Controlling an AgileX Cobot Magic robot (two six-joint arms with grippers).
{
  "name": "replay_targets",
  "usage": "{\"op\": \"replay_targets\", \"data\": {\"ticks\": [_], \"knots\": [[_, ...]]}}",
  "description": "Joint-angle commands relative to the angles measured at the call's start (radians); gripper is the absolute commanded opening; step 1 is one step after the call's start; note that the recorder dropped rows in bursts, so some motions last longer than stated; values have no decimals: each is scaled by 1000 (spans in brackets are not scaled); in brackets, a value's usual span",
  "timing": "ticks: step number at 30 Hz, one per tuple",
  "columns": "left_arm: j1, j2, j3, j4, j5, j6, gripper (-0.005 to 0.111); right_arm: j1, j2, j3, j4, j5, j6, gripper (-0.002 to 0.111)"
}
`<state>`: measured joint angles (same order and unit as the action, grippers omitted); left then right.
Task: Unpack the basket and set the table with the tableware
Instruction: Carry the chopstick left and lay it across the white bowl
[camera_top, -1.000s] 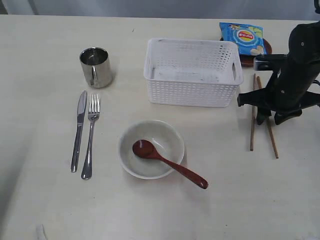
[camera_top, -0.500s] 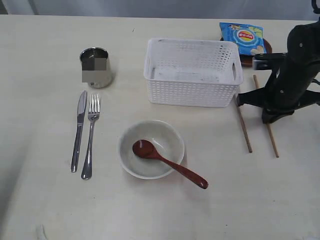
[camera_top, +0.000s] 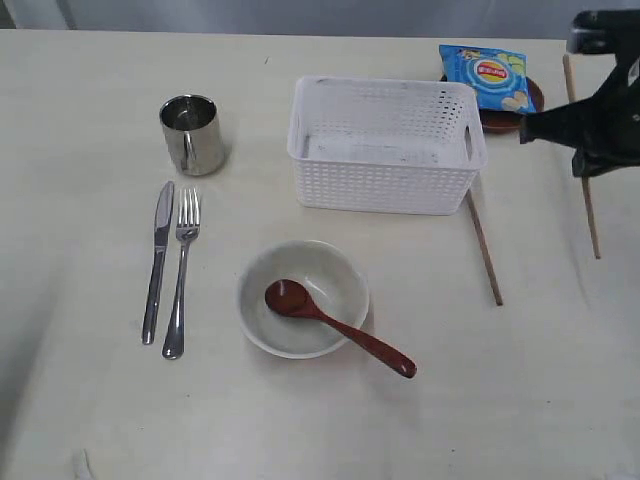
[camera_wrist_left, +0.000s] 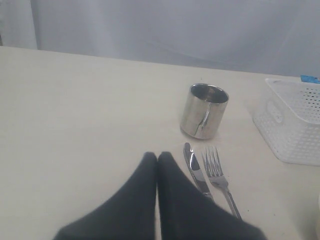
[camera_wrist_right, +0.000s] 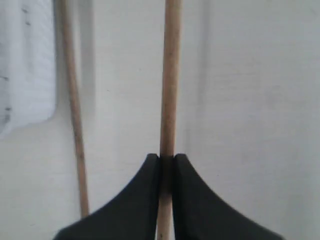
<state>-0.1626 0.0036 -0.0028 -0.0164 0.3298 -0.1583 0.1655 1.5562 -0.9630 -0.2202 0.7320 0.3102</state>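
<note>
Exterior: a chopstick (camera_top: 592, 222) is clamped in the right pincer (camera_top: 585, 160), the other chopstick (camera_top: 484, 250) seen on the counter (camera_top: 100, 400) beside the basket (camera_top: 385, 188). Left wrist: the left pincer (camera_wrist_left: 157, 161) is closed, empty. Right wrist: so thinly pinched, the stick may be swivelled loose.

Soft, even light falling across table (camera_top: 90, 70). Faint shadows pooling under bowl (camera_top: 246, 290) and near side of basket (camera_top: 385, 185). Cup (camera_top: 190, 133) glinting mildly. Near left corner darkening. Right wrist view blurring chopstick (camera_wrist_right: 170, 75).
</note>
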Motion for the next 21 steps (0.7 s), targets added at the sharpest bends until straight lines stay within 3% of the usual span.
{"op": "replay_targets", "data": {"ticks": [1, 12, 21], "knots": [[1, -4, 3, -3, -11, 1, 0, 56, -128, -1, 148, 16, -109, -1], [1, -4, 3, -3, -11, 1, 0, 371, -200, -1, 472, 69, -247, -1], [1, -4, 3, -3, -11, 1, 0, 563, -70, -1, 533, 9, -251, -1]]}}
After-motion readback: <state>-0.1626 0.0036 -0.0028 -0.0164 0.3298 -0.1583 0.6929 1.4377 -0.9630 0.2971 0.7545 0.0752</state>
